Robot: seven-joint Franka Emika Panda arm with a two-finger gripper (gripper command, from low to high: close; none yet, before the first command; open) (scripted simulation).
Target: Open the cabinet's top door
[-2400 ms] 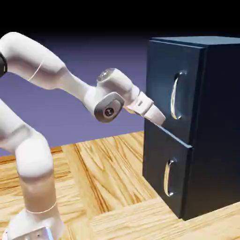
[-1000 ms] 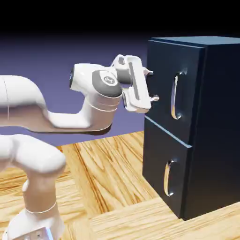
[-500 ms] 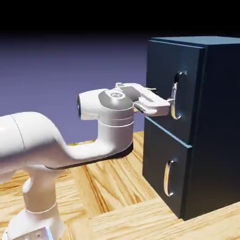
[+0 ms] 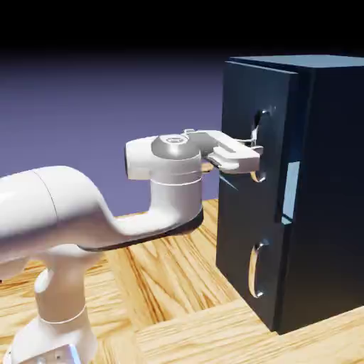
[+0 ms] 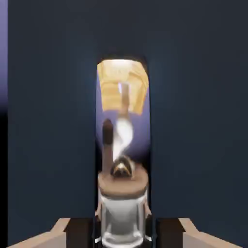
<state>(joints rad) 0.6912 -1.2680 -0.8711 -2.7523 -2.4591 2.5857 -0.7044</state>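
Handle (image 4: pixel 259 146) of top door (image 4: pixel 245 128) sits between clamped fingers (image 4: pixel 249 151).

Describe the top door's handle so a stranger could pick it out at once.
Find the tall navy cabinet on the exterior view's right. Its upper front panel, the top door, stands slightly ajar. On it is a vertical curved silver handle, the one the white hand is at; the similar lower handle has nothing near it.
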